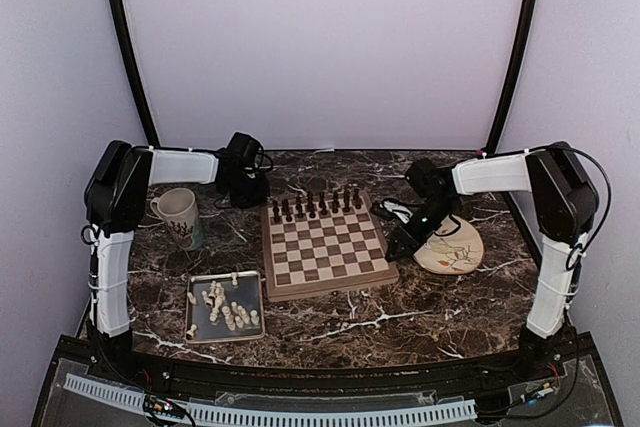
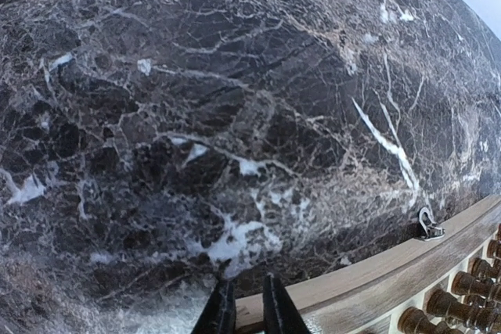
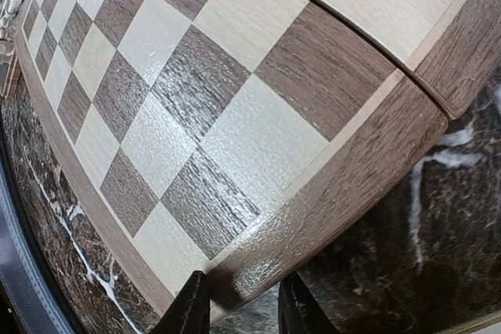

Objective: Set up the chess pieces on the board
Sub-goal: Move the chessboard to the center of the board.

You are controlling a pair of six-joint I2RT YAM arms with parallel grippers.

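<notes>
The board (image 1: 325, 245) lies in the middle of the table. Dark brown chess pieces (image 1: 315, 205) stand in two rows along its far side, and some show in the left wrist view (image 2: 462, 303). Cream chess pieces (image 1: 225, 307) lie loose in a grey tray (image 1: 196, 292). My left gripper (image 1: 256, 195) hovers low at the board's far left corner (image 2: 376, 275). Its fingers (image 2: 248, 303) are almost together with the board's corner between them. My right gripper (image 1: 394, 247) is at the board's right edge. Its fingers (image 3: 239, 303) stand apart astride the rim (image 3: 337, 193). Contact is unclear.
A cream mug (image 1: 178, 215) stands left of the board, behind the tray. A round floral plate (image 1: 452, 250) lies right of the board, under the right arm. A small metal clasp (image 2: 427, 224) sits on the board's far side wall.
</notes>
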